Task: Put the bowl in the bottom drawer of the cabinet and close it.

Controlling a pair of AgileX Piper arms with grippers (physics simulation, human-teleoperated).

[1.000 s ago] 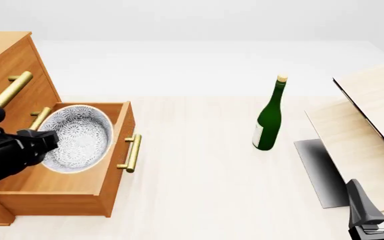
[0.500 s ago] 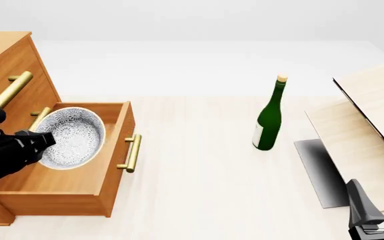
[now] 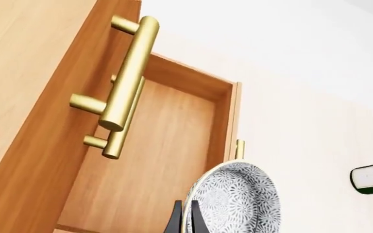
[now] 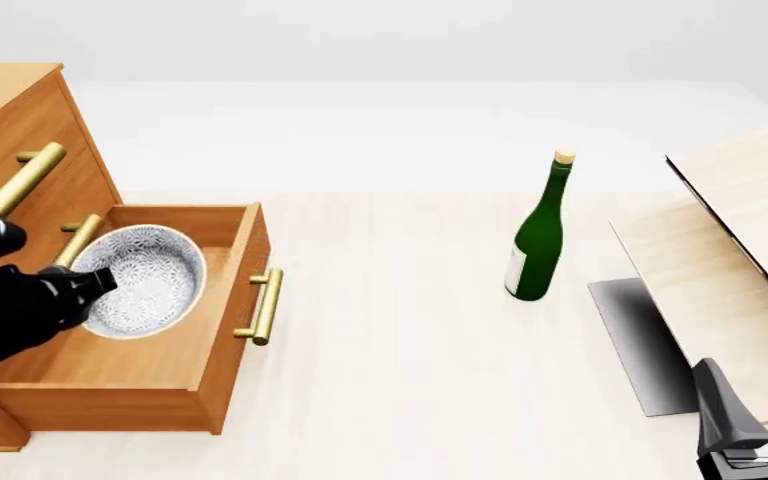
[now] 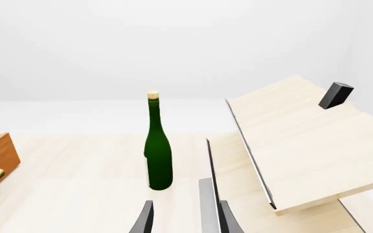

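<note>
The bowl (image 4: 144, 280) hangs tilted over the open bottom drawer (image 4: 157, 370) of the cabinet (image 4: 17, 130), its rim pinched in my left gripper (image 3: 184, 219). My right gripper (image 5: 183, 213) waits spread near the green bottle (image 4: 538, 235).

No legible text, brand, number or sign appears in any view. The only label-like surface is the pale patch on the green bottle (image 4: 536, 240) — it stands low on the bottle's body, well forward of the right gripper (image 5: 185, 218), and carries no readable characters at this resolution. In the left wrist view the same label shows as a plain white band at the frame edge, off to the side of the left gripper (image 3: 184, 221) — again blank. The bowl (image 4: 140, 279) bears only a fine grey pattern, not lettering. The cabinet (image 4: 17, 140) fronts, brass handles and pale boards (image 5: 303, 141) are unmarked.
</note>
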